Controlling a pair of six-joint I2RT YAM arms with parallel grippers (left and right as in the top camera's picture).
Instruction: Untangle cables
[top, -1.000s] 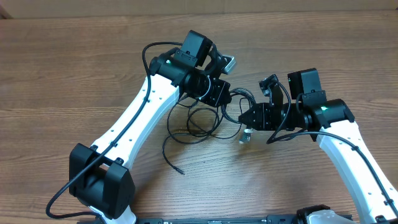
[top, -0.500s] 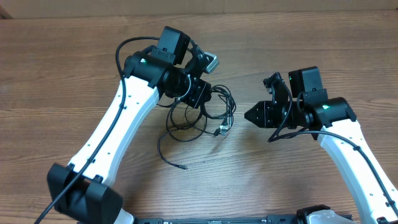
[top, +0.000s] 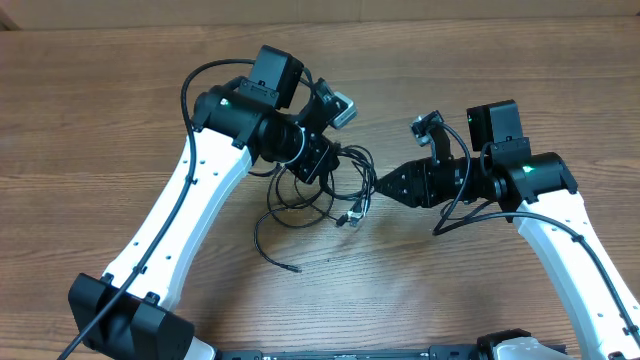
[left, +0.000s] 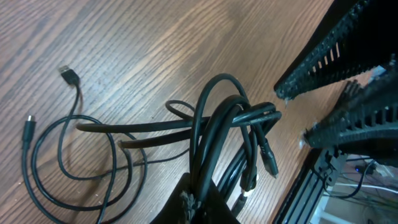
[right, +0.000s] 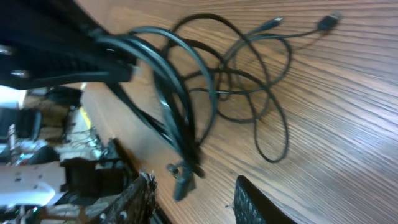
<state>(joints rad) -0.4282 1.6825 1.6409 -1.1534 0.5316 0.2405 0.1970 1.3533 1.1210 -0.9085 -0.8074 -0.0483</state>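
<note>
Cables (top: 322, 190) lie at table (top: 100, 100) centre, with bunched strands clamped in the closed left gripper (left: 202, 202). Bundle long axis runs from 11 to 5 o'clock, plug ends pointing to 5 o'clock. Right gripper (top: 377, 187), jaws parted and holding nothing, sits at the bundle's 3 o'clock.

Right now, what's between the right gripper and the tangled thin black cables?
Only bare wooden table separates the right gripper from the cables, per left wrist view.

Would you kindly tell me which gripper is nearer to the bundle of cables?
Left. The left gripper is shut on the cables, holding the bundle; the right gripper is open, its tips just beside the loops.
</note>
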